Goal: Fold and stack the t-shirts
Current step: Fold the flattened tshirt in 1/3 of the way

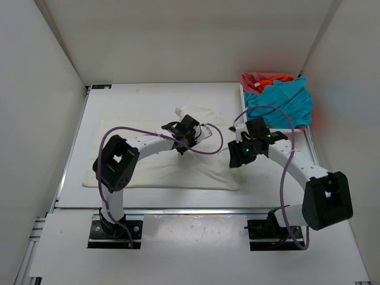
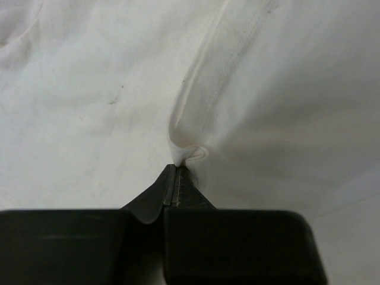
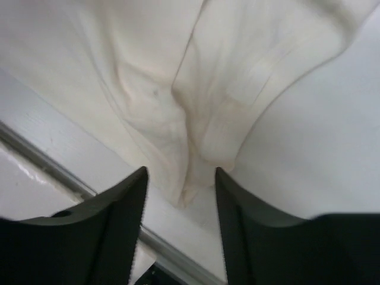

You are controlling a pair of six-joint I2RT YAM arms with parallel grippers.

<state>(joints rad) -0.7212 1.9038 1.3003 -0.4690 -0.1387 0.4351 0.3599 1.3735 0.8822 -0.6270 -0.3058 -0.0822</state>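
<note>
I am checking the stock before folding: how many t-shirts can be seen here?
4. The white shirt lies spread mid-table; the teal shirt, orange shirt and pink shirt are heaped at the far right corner. More may be hidden under that heap.

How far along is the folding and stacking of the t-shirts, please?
Early. Done: nothing; no folded stack shows. In hand: the white t-shirt lies spread on the table, the left gripper shut on a pinch of it, the right gripper open at its edge. Left: the teal t-shirt, orange t-shirt and pinkish-red t-shirt, heaped unfolded at the far right.
</note>
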